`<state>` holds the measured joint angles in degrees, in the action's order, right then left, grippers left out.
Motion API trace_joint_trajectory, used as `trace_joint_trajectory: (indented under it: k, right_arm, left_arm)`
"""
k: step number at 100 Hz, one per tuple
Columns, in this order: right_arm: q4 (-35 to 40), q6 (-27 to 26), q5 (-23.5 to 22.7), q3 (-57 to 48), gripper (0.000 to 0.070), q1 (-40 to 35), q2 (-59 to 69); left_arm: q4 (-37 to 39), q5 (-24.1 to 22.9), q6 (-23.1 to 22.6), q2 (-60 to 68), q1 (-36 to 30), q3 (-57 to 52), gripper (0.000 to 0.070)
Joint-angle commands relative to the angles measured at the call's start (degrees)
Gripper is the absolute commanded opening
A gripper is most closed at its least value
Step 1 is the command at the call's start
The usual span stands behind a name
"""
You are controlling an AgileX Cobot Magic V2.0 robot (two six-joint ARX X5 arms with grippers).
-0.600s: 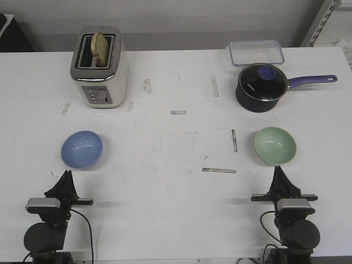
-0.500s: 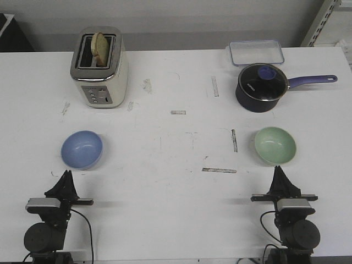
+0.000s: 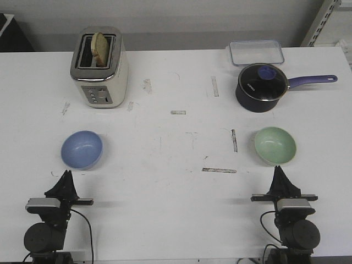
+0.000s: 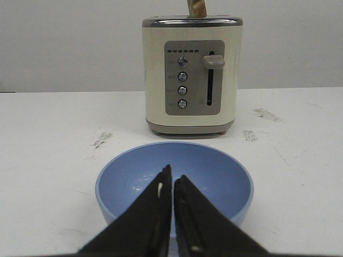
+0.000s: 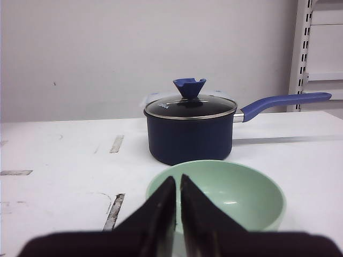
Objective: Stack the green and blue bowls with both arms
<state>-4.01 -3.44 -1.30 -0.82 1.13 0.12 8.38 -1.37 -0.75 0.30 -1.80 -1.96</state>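
Blue bowl (image 3: 81, 149): sat on the bench (image 3: 176, 209), left side, just ahead of the left end effector (image 3: 67, 175), apart from it.
Green bowl (image 3: 275, 145): right side, ahead of the right end effector (image 3: 280, 170).
Wrist views: both end effectors nearly closed, empty (image 4: 172, 182) (image 5: 178, 182).
Front and left wrist views: toaster's (image 3: 99, 67) bread.

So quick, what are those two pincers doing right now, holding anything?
Left pincer: closed, holding nothing, just short of the blue bowl.
Right pincer: closed, holding nothing.
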Motion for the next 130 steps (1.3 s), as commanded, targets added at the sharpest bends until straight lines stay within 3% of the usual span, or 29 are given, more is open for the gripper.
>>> trace_joint_trajectory:
  k: [1,35,49,62,79,97,102,117,125,130]
  right_arm:
    - [-0.66,-0.57,0.09,0.11,0.0006,-0.04,-0.04]
    - [-0.87,0.48,0.11,0.11,0.0006,0.00,-0.04]
    - [-7.10,0.48,4.90,0.07,0.0006,0.09,-0.04]
    - [-13.29,0.63,6.05,-3.39,0.0006,0.09,0.00]
    - [-4.00,3.61,5.88,-18.71,0.0006,0.07,6.01]
    - [14.05,6.67,5.90,-39.93,0.0012,0.09,22.25]
    - [19.69,6.73,5.99,-45.42,0.0053,0.15,27.36]
    - [33.94,6.91,6.03,-58.01,0.0357,2.23,42.07]
    - [38.64,8.33,5.31,-61.64,0.0425,5.01,49.27]
    - [40.54,9.14,4.37,-62.82,0.0433,7.08,53.18]
  left_arm:
    - [0.68,-0.15,-0.46,-0.11,-0.13,1.22,0.0002]
    - [0.70,-0.15,-0.09,-0.11,-0.13,1.22,0.0002]
    - [0.68,-0.15,-0.11,-0.11,-0.13,1.22,0.0002]
    - [0.68,-0.15,-0.11,-0.11,-0.13,1.25,0.0001]
    - [0.66,-0.15,-0.11,-0.11,-0.13,1.25,0.0002]
    - [0.68,-0.15,-0.11,-0.11,-0.13,1.22,0.0002]
    - [0.66,-0.15,-0.11,-0.11,-0.13,1.25,0.0002]
    - [0.66,-0.15,-0.11,-0.11,-0.13,1.25,0.0002]
    - [0.66,-0.15,-0.11,-0.11,-0.13,1.25,0.0002]
    - [0.63,-0.15,-0.11,-0.11,-0.13,1.22,0.0002]
